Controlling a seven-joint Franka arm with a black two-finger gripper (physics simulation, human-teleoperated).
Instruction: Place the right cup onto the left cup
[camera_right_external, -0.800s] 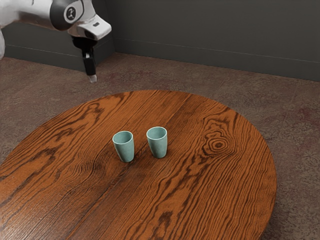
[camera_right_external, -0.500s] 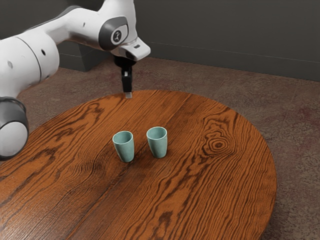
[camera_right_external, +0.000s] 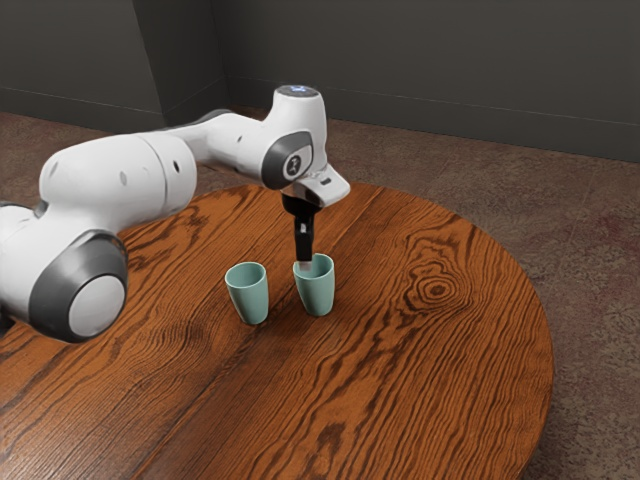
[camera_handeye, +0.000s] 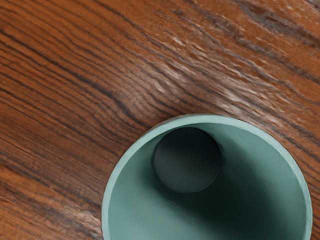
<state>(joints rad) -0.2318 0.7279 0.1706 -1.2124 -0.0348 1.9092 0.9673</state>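
Note:
My gripper (camera_right_external: 305, 266) points down at the cup on the exterior view's right (camera_right_external: 318, 292), its tip overlapping the left part of that cup's rim. Whether the two touch cannot be told. The view runs along the gripper's side, so its opening is hidden. The other pale green cup (camera_right_external: 250, 298) stands upright a short way toward the exterior view's left. Both cups have open mouths. In the wrist view, one cup (camera_handeye: 206, 120) lies close under the hand, with its inside and dark round bottom showing.
The cups stand on a round, dark-grained wooden table (camera_right_external: 430, 390), whose curved edge runs around the exterior view's right. My arm reaches in over the table from the exterior view's left, behind the cups. A grey wall (camera_right_external: 450, 70) is beyond.
My arm has swung in from the exterior view's upper left, bringing the gripper down to the rim of the cup on the exterior view's right. Both cups have stayed where they were.

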